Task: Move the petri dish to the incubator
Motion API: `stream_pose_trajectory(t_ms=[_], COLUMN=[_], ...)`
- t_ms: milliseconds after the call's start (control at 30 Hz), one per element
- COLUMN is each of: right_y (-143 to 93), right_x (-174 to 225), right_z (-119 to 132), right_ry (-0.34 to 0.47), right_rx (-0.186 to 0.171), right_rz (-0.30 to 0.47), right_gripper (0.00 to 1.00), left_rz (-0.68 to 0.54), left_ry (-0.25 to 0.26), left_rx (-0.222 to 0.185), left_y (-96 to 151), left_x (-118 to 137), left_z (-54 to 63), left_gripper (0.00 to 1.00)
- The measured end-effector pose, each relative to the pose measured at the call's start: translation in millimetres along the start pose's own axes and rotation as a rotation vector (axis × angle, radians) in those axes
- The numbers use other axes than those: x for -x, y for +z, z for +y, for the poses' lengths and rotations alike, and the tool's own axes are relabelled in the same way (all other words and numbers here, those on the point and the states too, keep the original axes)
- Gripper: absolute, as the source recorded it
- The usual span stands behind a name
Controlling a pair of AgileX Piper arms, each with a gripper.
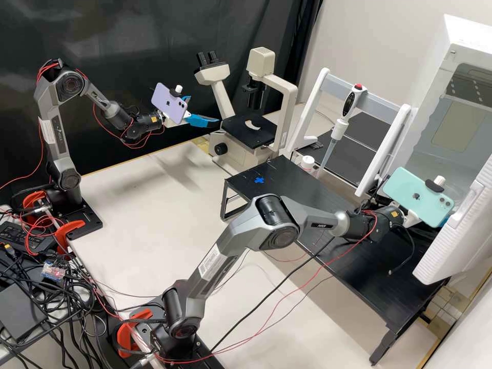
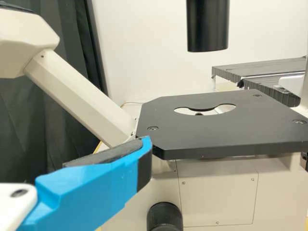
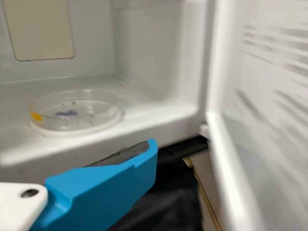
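Note:
In the high view my left gripper [image 1: 205, 109] is beside the microscope, its blue fingers apart; the left wrist view shows one finger of this gripper [image 2: 113, 173] near the black stage. My right gripper [image 1: 411, 217] is at the incubator [image 1: 434, 72] opening in the high view, its fingers hidden behind the phone. In the right wrist view, a bare-padded finger of the right gripper [image 3: 120, 178] is just outside the incubator's front edge [image 3: 139, 132], open and separate from the dish. The clear petri dish [image 3: 74, 110], with yellow and blue marks, lies flat on a white round piece on the incubator floor.
The incubator door [image 1: 456, 236] stands open beside the right gripper. A black raised platform [image 1: 307, 205] runs below the right arm. The microscope [image 1: 248, 128], a white rack with a pipette [image 1: 344, 120] and a small white-capped container [image 1: 307, 163] are farther back.

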Motion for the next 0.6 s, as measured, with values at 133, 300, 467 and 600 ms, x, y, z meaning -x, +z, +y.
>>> stream_pose_trajectory(t_ms=[133,300,467,600], right_y=[8,0,-13,-19], right_x=[35,89,136,186], right_z=[3,0,-11,-30], right_ry=[0.032,0.089,0.117,0.125], right_rx=[-0.022,-0.035,-0.016,-0.027], right_rz=[0.0,0.075,0.175,0.259], right_gripper=[1.0,1.0,1.0,1.0], left_rz=[0.0,0.0,0.0,0.0], left_ry=[0.0,0.0,0.0,0.0], left_rx=[0.0,0.0,0.0,0.0], left_y=[0,0,0,0], left_x=[0,0,0,0], left_z=[0.0,0.0,0.0,0.0], left_gripper=[1.0,1.0,1.0,1.0])
